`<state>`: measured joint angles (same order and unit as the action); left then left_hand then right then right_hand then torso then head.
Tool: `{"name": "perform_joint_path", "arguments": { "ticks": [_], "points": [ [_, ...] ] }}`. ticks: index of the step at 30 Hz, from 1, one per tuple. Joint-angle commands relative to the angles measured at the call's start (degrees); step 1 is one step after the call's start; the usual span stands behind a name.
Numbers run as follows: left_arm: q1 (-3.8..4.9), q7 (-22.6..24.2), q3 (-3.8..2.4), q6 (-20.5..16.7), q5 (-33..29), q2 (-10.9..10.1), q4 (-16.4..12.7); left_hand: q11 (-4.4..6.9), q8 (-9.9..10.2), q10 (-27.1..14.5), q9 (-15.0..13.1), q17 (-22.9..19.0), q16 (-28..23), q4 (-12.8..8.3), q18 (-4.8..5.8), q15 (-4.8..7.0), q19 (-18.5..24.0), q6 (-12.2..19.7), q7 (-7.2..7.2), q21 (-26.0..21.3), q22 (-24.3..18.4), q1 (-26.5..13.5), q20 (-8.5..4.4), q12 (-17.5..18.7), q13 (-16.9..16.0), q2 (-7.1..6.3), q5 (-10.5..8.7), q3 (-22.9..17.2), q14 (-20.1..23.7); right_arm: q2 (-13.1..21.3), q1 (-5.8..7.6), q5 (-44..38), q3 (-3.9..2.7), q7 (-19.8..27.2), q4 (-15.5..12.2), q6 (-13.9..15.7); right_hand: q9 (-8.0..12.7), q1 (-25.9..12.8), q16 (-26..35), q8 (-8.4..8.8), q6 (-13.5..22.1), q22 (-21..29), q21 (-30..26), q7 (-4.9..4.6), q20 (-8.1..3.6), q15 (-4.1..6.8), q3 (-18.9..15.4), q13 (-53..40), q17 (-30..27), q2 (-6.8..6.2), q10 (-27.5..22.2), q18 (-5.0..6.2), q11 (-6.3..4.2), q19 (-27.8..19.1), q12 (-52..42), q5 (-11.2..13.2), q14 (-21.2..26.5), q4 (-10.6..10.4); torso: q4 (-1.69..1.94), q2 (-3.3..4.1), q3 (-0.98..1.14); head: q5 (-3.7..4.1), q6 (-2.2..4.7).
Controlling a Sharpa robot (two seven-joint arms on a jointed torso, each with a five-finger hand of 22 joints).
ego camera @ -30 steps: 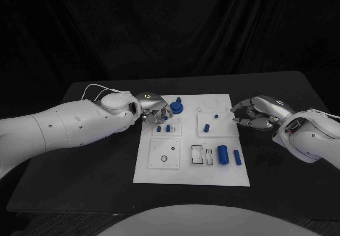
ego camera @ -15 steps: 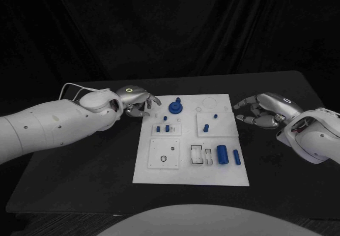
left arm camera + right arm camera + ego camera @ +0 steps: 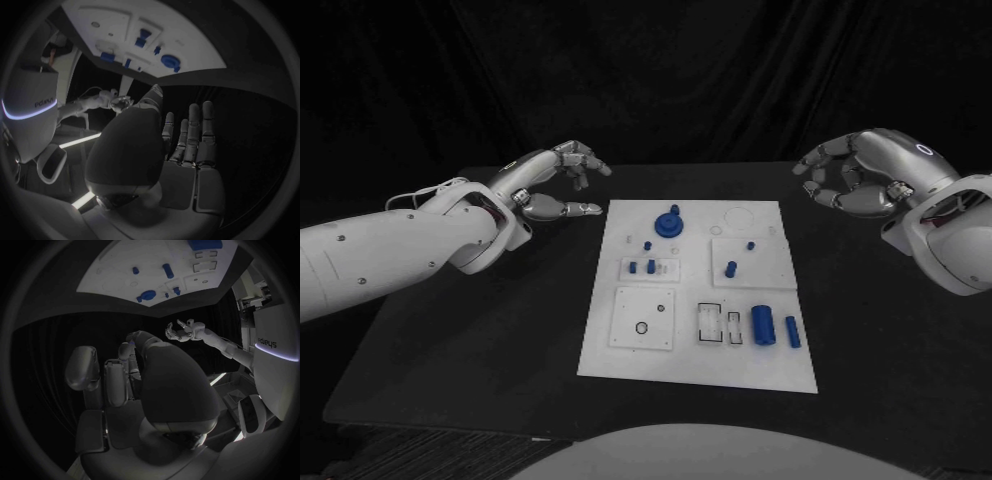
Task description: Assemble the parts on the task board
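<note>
The board [image 3: 697,300] lies mid-tabletop [image 3: 459,330], carrying blue parts: a round knob [image 3: 671,223] at its far edge, small pegs [image 3: 646,266] mid-left, and a cylinder [image 3: 763,324] near right. The left hand [image 3: 548,185] hangs off the board's far-left corner and the right hand [image 3: 865,175] off its far-right, fingers loosely curled, both empty.

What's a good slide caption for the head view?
Both empty hands, left and right, flank the task board.
</note>
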<state>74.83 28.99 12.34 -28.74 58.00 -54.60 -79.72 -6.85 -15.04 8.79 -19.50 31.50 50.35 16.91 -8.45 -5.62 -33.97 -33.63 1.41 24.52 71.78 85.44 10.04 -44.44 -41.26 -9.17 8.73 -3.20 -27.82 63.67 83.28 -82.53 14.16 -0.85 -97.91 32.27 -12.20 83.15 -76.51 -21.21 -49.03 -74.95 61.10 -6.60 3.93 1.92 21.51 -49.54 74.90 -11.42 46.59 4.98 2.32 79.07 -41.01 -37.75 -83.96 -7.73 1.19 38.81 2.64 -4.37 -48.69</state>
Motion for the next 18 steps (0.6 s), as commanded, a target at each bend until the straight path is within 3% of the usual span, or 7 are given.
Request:
{"name": "perform_joint_path", "arguments": {
  "ticks": [1,3,5,7,16,17,18],
  "points": [
    [0.16,15.2,-0.04,6.8,-27.6,0.1,-1.4,0.65,-2.6,-1.7,-0.3,-1.4,-3.0,0.0,0.89,0.05,3.1,1.9,-0.28,-4.0,-2.0,-2.6,0.30,-0.2,2.3,0.78,2.23,2.4,4.6,-1.5,0.77,-4.9,0.03,-6.0,1.2,-6.7,-1.9,-1.3,0.7,-1.60,1.2,-7.5,-0.9,0.17,0.42,-0.48,-0.2,2.3,3.2,0.04,-2.3,0.74,0.88,-1.0,2.8,1.2,0.0,0.2,-0.37,0.48,-0.31,-0.05,0.98],
    [0.09,17.2,-0.03,8.3,-31.2,0.2,-2.0,2.61,-5.5,-2.2,-0.5,-2.7,-4.6,0.1,0.06,1.16,3.8,3.3,-0.35,-6.5,-3.6,-3.9,-0.17,-0.4,4.3,1.29,3.83,6.2,5.5,-2.5,0.98,-6.2,0.03,-6.6,1.9,-8.4,-2.9,-1.8,1.6,-2.50,0.3,-7.8,0.4,0.96,0.54,-0.36,0.0,4.4,2.2,-0.09,-3.8,0.51,1.43,-0.6,5.3,1.8,0.5,0.3,-0.29,0.57,-0.44,0.28,1.41],
    [-0.09,19.1,-0.03,10.3,-35.2,0.3,-2.9,3.44,-7.4,-2.3,-0.6,-3.4,-5.6,0.2,-0.29,1.48,4.0,4.2,-0.24,-7.8,-4.4,-5.1,-0.30,-0.5,5.4,1.52,4.76,7.7,6.2,-3.8,1.10,-7.7,0.03,-7.1,2.9,-10.4,-4.0,-2.4,0.7,-2.00,-0.8,-8.3,2.6,1.83,0.59,-0.37,0.4,7.6,2.5,-0.48,-3.8,0.19,1.65,-0.1,8.1,2.6,0.4,0.5,0.08,0.53,-0.85,0.76,1.72],
    [-0.33,20.1,-0.02,12.6,-38.5,0.4,-3.9,4.12,-10.1,-2.4,-0.6,-4.3,-7.0,0.2,-0.54,1.97,4.6,5.4,-0.90,-9.6,-5.5,-6.3,-0.22,-0.8,7.0,2.05,5.17,9.1,7.7,-4.9,0.96,-9.0,0.03,-7.4,3.6,-12.2,-4.4,-3.0,0.7,-1.13,-0.6,-8.3,3.0,2.27,0.61,-0.38,0.2,8.9,2.2,-0.92,-4.2,0.16,1.65,-0.1,9.3,3.5,0.5,0.4,0.24,0.51,-1.04,0.99,1.82],
    [-1.04,20.1,-0.01,20.7,-44.1,0.5,-6.8,2.07,-15.2,-3.9,1.6,-5.8,-8.9,-0.2,-0.18,-0.37,5.7,10.0,-2.89,-13.7,-7.6,-6.9,1.65,-0.8,11.4,6.93,6.96,9.0,11.2,-7.6,-0.84,-12.2,0.03,-8.1,5.5,-16.6,-4.6,-4.4,1.3,2.37,0.7,-8.2,3.0,3.26,0.90,-0.65,-0.6,11.4,1.1,-1.39,-4.4,0.22,1.96,-0.4,10.9,7.5,1.0,0.0,0.74,0.50,-2.24,2.53,2.16],
    [-1.08,20.0,-0.01,21.1,-44.3,0.5,-7.0,1.97,-15.6,-4.0,1.8,-5.9,-9.0,-0.3,-0.20,-0.52,5.6,10.2,-2.90,-13.9,-7.8,-6.6,1.79,-0.8,11.8,7.15,7.22,9.2,11.4,-7.7,-1.02,-12.3,0.03,-8.0,5.5,-16.8,-4.5,-4.5,1.2,2.91,0.7,-8.2,3.1,3.26,0.92,-0.71,-0.6,11.8,1.0,-1.37,-4.4,0.22,2.00,-0.4,11.2,7.8,1.0,-0.1,1.15,0.61,-2.75,3.26,2.51],
    [-1.11,19.9,-0.01,21.4,-44.4,0.5,-7.1,2.02,-15.9,-4.0,2.0,-6.0,-9.1,-0.3,-0.23,-0.58,5.6,10.3,-2.93,-14.1,-7.9,-6.5,1.85,-0.8,12.0,7.36,7.43,9.3,11.5,-7.9,-1.17,-12.4,0.03,-7.9,5.6,-16.8,-4.4,-4.6,1.2,3.47,0.8,-8.2,3.1,3.13,0.92,-0.81,-0.6,12.3,0.8,-1.39,-4.4,0.24,2.08,-0.4,11.5,8.1,1.0,-0.1,1.29,0.66,-2.97,3.46,2.61]
  ]
}}
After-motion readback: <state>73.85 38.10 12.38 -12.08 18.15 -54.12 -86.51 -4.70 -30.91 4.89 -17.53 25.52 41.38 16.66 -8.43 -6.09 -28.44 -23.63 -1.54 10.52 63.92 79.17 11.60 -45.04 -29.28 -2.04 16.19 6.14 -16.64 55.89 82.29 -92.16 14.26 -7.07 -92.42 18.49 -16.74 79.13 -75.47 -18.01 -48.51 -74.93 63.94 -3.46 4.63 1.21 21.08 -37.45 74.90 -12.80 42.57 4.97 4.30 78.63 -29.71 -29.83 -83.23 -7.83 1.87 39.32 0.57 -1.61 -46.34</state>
